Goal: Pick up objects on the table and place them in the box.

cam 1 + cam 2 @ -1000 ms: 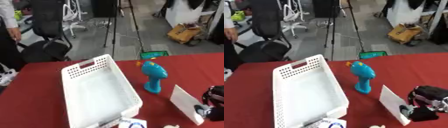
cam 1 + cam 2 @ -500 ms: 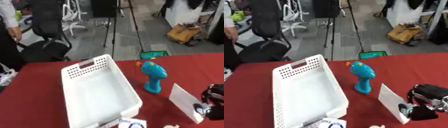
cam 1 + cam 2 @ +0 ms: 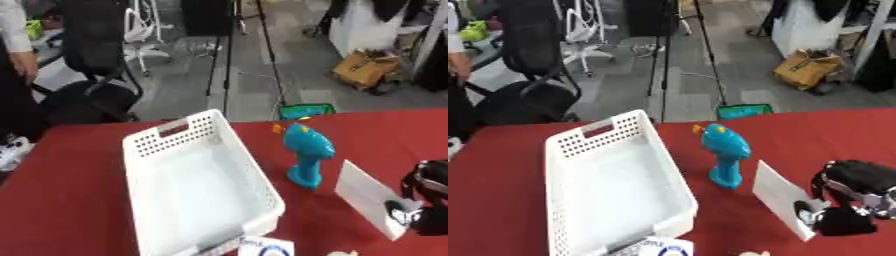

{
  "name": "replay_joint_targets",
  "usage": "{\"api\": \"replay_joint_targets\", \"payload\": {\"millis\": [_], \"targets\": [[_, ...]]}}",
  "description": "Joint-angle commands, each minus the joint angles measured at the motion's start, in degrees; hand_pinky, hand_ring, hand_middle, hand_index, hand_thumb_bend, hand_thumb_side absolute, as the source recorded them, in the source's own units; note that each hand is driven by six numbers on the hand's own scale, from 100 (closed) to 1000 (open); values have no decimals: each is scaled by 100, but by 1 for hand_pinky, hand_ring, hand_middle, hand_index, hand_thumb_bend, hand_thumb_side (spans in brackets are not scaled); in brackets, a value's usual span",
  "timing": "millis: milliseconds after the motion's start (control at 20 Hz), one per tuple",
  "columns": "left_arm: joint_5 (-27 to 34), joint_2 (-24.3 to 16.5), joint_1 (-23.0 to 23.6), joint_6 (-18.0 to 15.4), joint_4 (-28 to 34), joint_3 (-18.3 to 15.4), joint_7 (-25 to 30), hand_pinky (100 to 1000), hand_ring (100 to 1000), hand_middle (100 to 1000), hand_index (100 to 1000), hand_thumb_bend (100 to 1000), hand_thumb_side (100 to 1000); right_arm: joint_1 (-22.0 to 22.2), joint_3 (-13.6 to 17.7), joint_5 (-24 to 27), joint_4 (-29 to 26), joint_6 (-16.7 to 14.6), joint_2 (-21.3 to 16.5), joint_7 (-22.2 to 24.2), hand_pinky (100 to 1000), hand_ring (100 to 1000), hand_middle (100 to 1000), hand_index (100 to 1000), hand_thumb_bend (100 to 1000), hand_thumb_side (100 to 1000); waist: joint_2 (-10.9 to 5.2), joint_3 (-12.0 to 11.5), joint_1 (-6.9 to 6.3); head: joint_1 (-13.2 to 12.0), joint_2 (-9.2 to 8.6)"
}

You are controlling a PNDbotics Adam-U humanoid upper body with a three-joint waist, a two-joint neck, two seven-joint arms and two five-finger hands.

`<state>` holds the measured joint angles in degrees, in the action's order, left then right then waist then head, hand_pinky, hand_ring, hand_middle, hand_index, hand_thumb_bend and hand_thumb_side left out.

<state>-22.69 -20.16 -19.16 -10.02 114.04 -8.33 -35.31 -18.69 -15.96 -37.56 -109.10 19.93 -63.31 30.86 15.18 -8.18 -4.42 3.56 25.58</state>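
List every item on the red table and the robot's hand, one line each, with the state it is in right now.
White perforated plastic box: upright on the red table, nothing visible inside.
Teal plastic toy drill: standing upright, right of the box, apart from it.
White flat card: tilted up on edge, held at its near end.
Right hand: fingers curled on the card.
Left hand: not in view.

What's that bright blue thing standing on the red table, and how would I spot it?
Start at the big white perforated plastic basket on the red tablecloth. Just to its right stands the teal plastic toy, upright on a narrow base. It is the only blue item, with a small orange tip, between the basket and a tilted white card.
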Motion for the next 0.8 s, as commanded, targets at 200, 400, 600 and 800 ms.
{"api": "replay_joint_targets", "payload": {"millis": [200,400,600,800], "targets": [[-5,-120,-89,-5,55,-20,24,662,629,622,730,100,907,-154,106,-11,-250,20,-295,-44,869,701,259,421,100,631,-127,-6,41,9,-59],[-16,-131,-95,-7,55,-19,31,662,629,623,730,100,908,-222,132,-25,-419,90,-359,-34,870,699,260,422,100,730,-146,-14,67,24,-54],[-26,-144,-107,-14,55,-15,28,662,629,622,730,100,909,-313,171,59,-537,165,-423,-41,868,697,258,422,100,629,-164,-20,100,45,-53],[-30,-156,-114,-22,55,-13,29,662,629,622,730,100,909,-400,188,142,-549,181,-454,-65,868,696,258,422,100,629,-178,-25,124,55,-55]]}}
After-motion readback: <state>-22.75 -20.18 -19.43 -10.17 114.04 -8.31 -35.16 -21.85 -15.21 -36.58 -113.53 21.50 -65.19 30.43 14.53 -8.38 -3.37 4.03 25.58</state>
